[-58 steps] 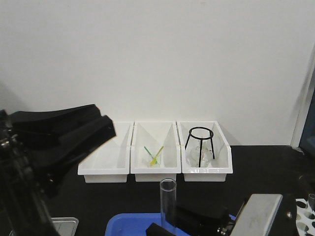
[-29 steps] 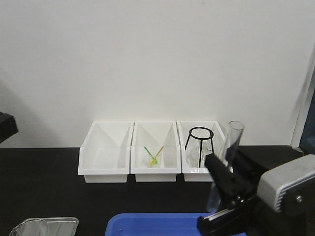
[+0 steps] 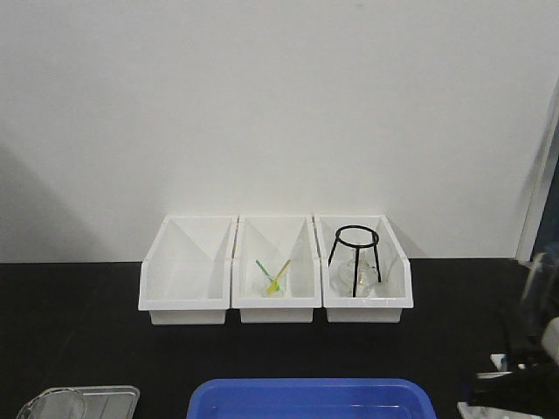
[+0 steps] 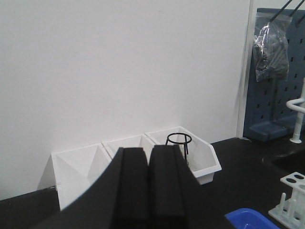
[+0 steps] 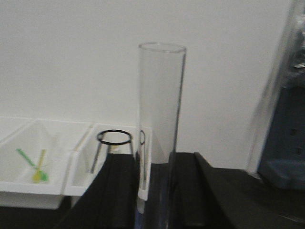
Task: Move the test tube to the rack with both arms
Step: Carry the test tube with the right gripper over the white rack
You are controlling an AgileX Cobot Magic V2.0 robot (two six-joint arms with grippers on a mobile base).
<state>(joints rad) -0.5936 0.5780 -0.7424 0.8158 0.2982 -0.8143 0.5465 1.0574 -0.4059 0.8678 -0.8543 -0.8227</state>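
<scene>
My right claw [image 5: 155, 162] is clamped on the tube [image 5: 160, 105]. The tube stands upright between my two black fingers [image 5: 119, 191], open mouth up, its top well above them. In the front view this claw is only a dark, blurred shape low at the right edge of the table [image 3: 79, 332].

My left claw [image 4: 148, 155] has its fingers pressed together, with only a thin seam between them. It points toward the white wall [image 4: 119, 71].

The rack [image 4: 291, 198] stands on the table at the lower right of my left wrist view, near the corner of a blue tray [image 4: 250, 219].

Three white bins [image 3: 188, 310] sit side by side against the wall. The middle one holds green and yellow sticks [image 3: 275, 279], and the right one holds a black wire stand [image 3: 356, 257].
</scene>
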